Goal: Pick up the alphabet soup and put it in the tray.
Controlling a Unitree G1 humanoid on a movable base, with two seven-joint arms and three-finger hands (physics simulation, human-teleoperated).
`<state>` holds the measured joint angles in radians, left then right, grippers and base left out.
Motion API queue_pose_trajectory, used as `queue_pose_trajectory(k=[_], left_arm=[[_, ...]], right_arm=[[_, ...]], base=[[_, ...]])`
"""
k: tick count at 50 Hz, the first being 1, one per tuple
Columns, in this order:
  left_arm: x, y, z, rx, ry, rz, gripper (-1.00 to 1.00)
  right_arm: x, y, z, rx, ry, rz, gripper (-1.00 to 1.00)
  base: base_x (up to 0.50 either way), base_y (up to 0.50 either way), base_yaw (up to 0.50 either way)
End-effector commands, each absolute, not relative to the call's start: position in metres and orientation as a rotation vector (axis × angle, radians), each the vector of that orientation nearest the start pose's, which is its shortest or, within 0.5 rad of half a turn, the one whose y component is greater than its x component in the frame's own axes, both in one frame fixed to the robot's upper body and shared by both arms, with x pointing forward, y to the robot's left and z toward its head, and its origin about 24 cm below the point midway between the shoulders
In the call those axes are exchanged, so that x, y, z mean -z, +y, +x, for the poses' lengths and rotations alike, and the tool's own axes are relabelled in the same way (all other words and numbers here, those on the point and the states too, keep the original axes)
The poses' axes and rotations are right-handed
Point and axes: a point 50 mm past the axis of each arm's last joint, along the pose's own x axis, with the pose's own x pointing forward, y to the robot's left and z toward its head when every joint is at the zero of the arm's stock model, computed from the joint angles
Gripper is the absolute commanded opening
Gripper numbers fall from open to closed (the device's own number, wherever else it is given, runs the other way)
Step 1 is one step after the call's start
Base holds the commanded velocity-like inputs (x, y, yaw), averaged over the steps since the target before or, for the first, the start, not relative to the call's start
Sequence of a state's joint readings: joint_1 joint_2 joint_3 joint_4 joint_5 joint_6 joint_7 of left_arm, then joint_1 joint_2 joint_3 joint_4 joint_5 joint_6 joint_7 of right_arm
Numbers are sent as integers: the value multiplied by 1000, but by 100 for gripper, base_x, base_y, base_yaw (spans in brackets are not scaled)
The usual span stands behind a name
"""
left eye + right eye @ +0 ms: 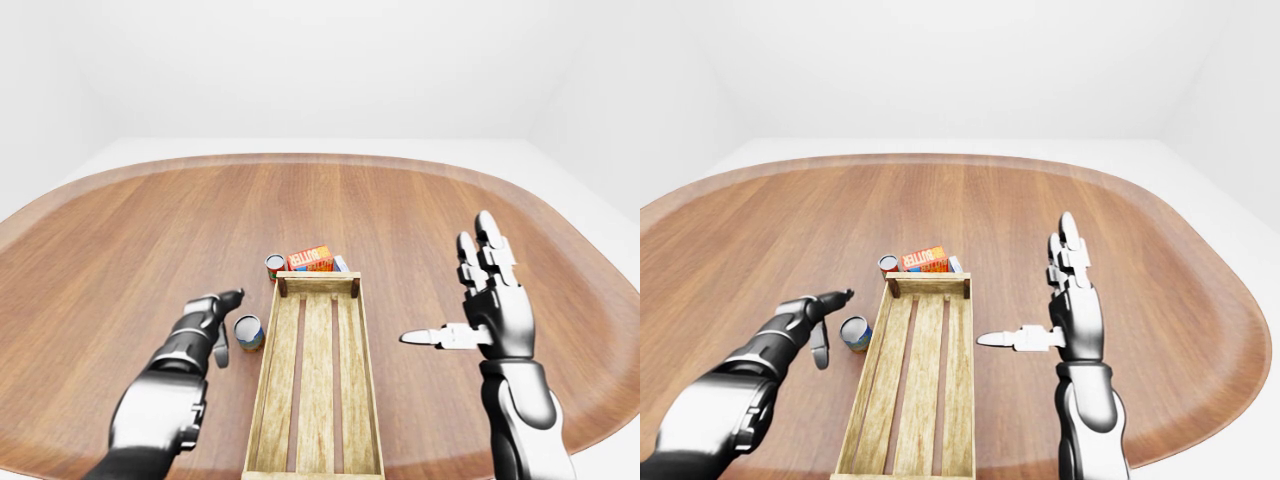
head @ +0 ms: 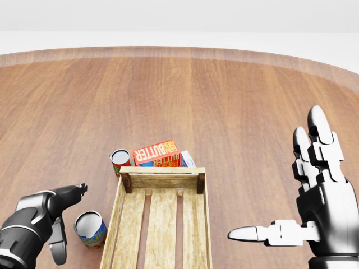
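A broad oval wooden table (image 1: 400, 200) is spreading across the eye views, its rim curving along the top, left and right, with white floor lying beyond; most of its surface is lying bare above and to both sides of the small cluster of things. A slatted wooden tray (image 2: 161, 218) is running lengthwise from the centre toward the bottom edge of the head view, nothing lying inside it.

The left hand (image 2: 59, 216) is reaching in from the lower left, fingers spread apart and holding nothing; one finger is pointing up and to the right, another is hanging down just beside the alphabet soup can with its blue and yellow label (image 2: 90, 228), and whether it is touching the can cannot be told. The right hand (image 2: 314, 196) is standing wide to the right of the tray, palm flat, fingers pointing up, thumb pointing left toward the tray, gripping nothing.

Another can (image 2: 119, 161), red-labelled, is standing just beyond the tray's top left corner, its long axis upright and its silver lid facing up. A red butter box (image 2: 156, 153) is lying just beside it to the right, tilted, against the tray's top end wall, with a small blue and white carton (image 2: 187, 158) tucked at its right.
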<state>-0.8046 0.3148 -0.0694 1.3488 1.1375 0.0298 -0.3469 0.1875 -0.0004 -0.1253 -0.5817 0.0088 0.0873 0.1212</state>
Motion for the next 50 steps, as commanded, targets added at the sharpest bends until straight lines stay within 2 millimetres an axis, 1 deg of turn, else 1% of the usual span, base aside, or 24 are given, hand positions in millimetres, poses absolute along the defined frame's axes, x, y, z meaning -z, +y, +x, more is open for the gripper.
queue_pose_trajectory(k=[1, 5, 10, 15, 36, 50], left_arm=[[5, 223, 342, 472, 805, 1381, 100], [6, 222, 341, 468, 800, 1392, 100], [3, 220, 345, 446, 763, 1387, 100], [2, 219, 345, 440, 762, 1388, 100], [3, 205, 348, 435, 699, 1390, 100], [12, 199, 343, 464, 719, 1395, 100]], right_arm=[[-126, -180, 203, 45, -310, -66, 100], [-126, -180, 203, 44, -309, -67, 100], [-126, -180, 203, 42, -309, -67, 100], [-126, -180, 203, 43, -309, -68, 100], [-127, -180, 203, 44, -313, -68, 100], [-128, -180, 203, 42, -317, -68, 100]], base=[[0, 0, 0], [0, 0, 0], [0, 0, 0], [0, 0, 0], [0, 0, 0], [0, 0, 0]])
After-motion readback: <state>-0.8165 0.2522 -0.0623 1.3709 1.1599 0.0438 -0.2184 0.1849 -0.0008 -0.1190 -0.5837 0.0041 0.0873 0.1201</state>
